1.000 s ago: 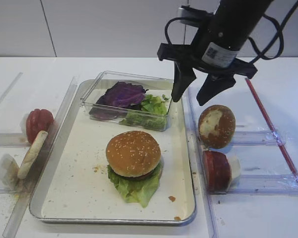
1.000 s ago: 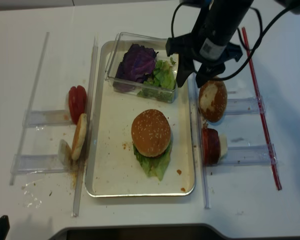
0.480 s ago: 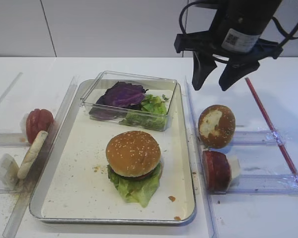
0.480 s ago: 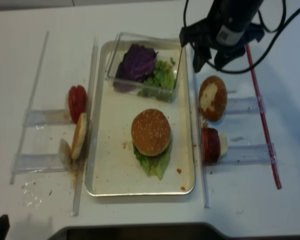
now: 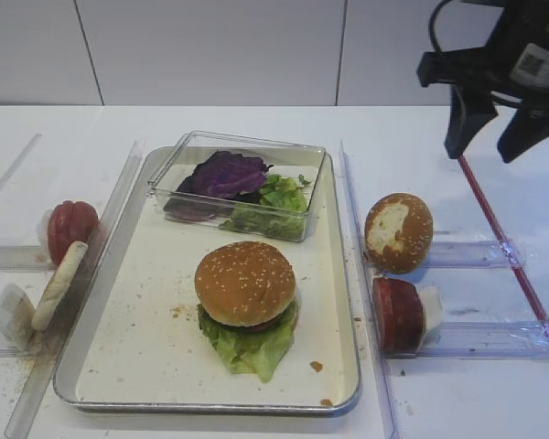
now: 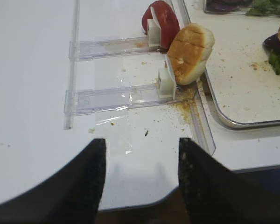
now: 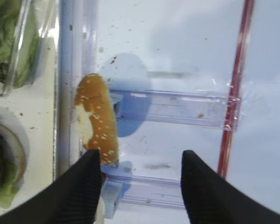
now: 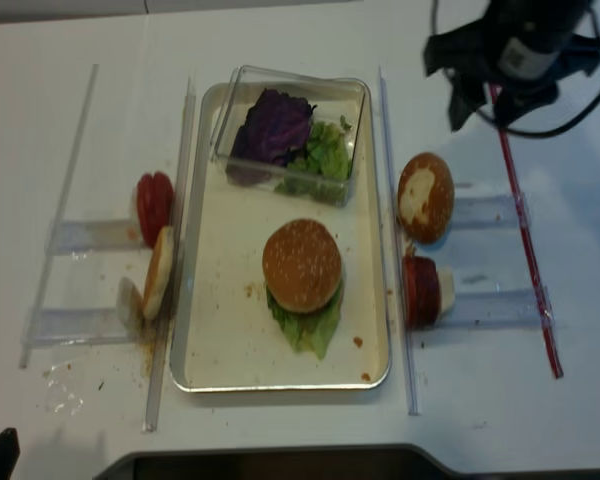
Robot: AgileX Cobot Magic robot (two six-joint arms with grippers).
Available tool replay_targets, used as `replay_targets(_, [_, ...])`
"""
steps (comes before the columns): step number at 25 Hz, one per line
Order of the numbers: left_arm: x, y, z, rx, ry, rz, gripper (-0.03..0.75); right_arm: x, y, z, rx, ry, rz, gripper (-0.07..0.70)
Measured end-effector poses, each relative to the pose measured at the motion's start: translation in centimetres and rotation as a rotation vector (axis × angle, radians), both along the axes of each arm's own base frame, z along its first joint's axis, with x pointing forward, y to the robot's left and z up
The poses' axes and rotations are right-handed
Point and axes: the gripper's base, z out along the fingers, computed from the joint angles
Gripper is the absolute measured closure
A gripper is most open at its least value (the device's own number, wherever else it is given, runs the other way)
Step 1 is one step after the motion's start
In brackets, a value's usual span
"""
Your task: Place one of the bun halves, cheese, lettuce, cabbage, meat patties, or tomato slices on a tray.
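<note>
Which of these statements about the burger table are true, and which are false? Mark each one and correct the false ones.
1. The sesame bun top sits on the stacked burger on the tray. True.
2. The right gripper holds a tomato slice. False: its fingers stand apart with nothing between them.
3. The cabbage and the lettuce lie in the clear plastic box. True.
4. The brown bun half with a pale patch lies on the tray. False: it stands in a clear rack to the right of the tray.

Right tool [image 5: 488,144] raised — fingers parted, empty.
</note>
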Motion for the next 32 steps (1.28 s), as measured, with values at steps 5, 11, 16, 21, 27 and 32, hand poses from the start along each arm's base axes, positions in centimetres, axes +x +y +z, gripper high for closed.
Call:
replay_targets(5, [0.0, 0.0, 0.0, 0.0, 0.0, 0.0, 0.374, -1.4, -3.0, 0.8, -0.008, -0.022, -0.042, 0.22])
replay_targets(11, [0.0, 0.0, 0.0, 0.0, 0.0, 0.0, 0.374, -3.4, -4.1, 1.5, -0.049, -0.054, -0.025, 0.219])
replay_targets(16, [0.0, 0.0, 0.0, 0.0, 0.0, 0.0, 0.374, -5.9, -4.6, 1.0, -0.074, -0.044, -0.008, 0.219])
replay_targets(21, [0.0, 0.0, 0.0, 0.0, 0.0, 0.0, 0.374, -8.6, -4.9, 0.7, -0.08, -0.044, 0.004, 0.219])
replay_targets(27, [0.0, 0.0, 0.0, 0.0, 0.0, 0.0, 0.374, -12.7, -5.5, 1.1, -0.082, -0.096, 0.005, 0.219])
replay_targets(32, [0.0, 0.0, 0.0, 0.0, 0.0, 0.0, 0.374, -16.3, -5.9, 0.4, -0.079, -0.121, 0.004, 0.219])
